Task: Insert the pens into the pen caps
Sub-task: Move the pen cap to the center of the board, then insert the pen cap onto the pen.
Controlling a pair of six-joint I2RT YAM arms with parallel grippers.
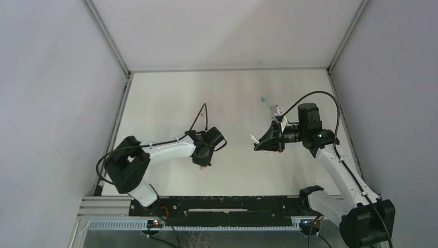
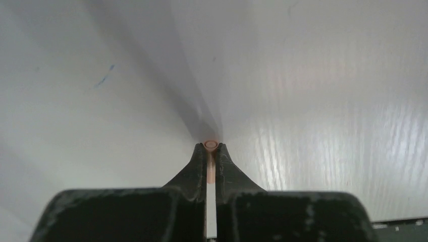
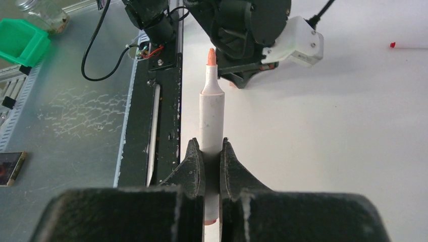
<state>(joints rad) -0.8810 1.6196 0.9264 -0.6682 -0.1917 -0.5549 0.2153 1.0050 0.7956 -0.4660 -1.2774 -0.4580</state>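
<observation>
A white table [image 1: 170, 103] fills the overhead view. The right claw [image 3: 212, 151], mid-right, and the left claw [image 2: 210, 147], centre-left, are both closed on something. The right one clamps a white pen [image 3: 211, 108], its peach tip aimed at the left claw. A teal-tipped pen [image 1: 265, 103] lies just above it in the frame. The left one pinches a small peach cap [image 2: 210, 145].
</observation>
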